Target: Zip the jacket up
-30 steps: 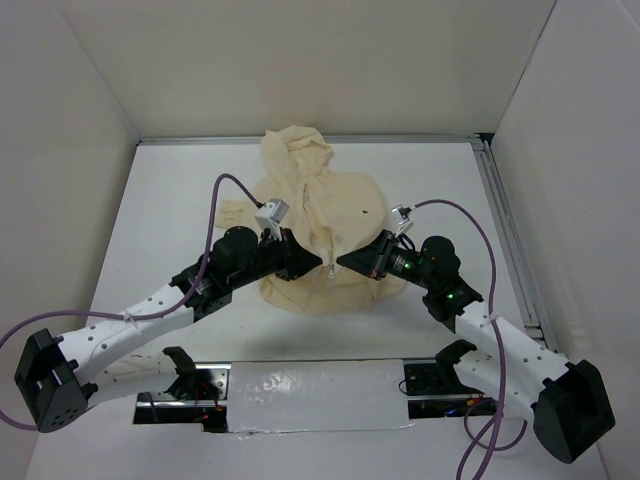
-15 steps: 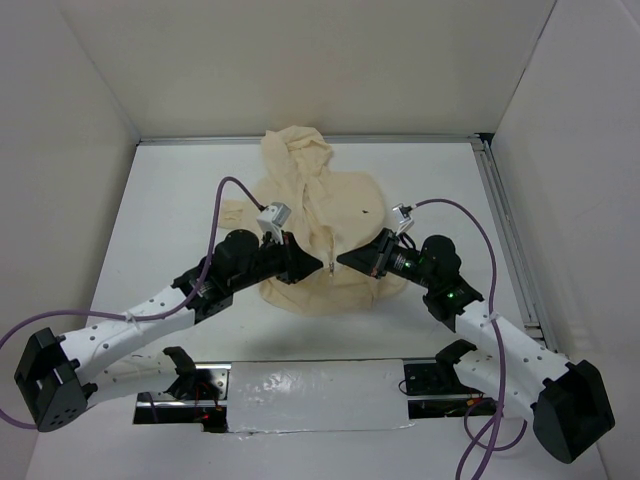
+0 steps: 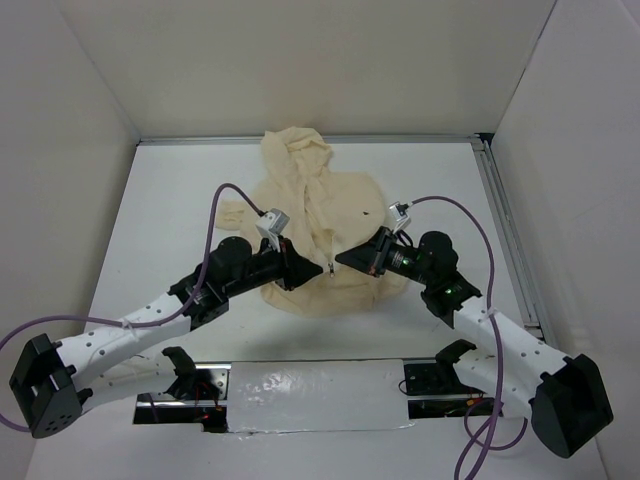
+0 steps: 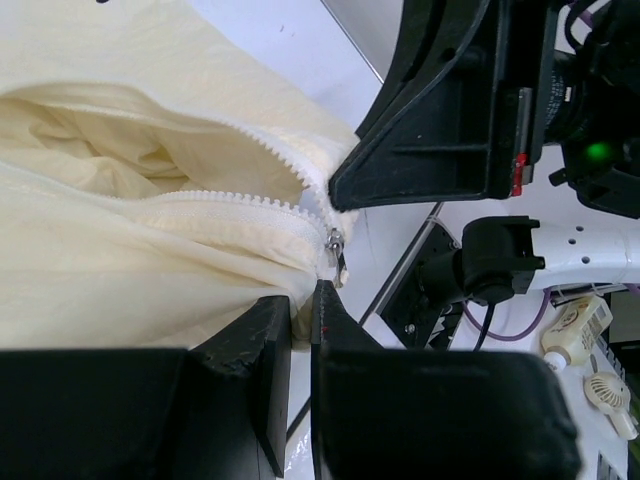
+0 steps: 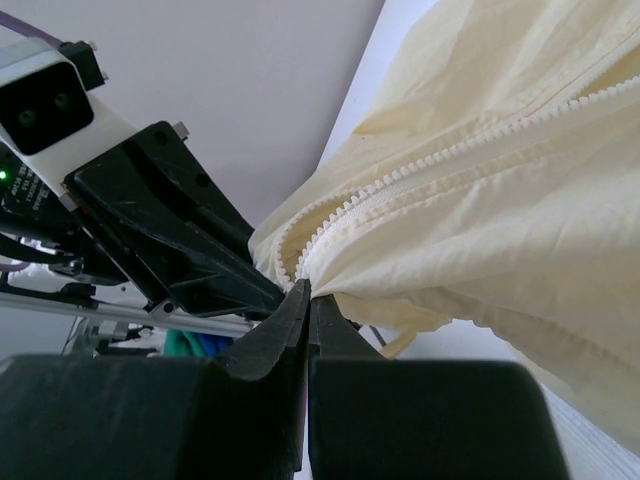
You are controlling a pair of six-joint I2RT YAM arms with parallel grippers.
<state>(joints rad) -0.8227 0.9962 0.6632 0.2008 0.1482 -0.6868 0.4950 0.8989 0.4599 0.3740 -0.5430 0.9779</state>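
White table (image 3: pixel 170 200), boxed in by white walls (image 3: pixel 300 60). Jacket (image 3: pixel 340 205) lies mid-table, hood toward the far wall. Both arms reach inward and low, tips almost meeting at its near hem. Left gripper (image 3: pixel 316 268) pinches the hem just beside the zipper slider (image 4: pixel 335 250). Right gripper (image 3: pixel 340 258) is clamped on the opposite zipper edge.

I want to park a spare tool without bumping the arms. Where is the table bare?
The white table is bare left of the cream hooded fabric jacket, out to the side wall, and right of it, out to the metal rail. It is crowded at the jacket's near hem, where the left gripper and right gripper meet, both pinching fabric.
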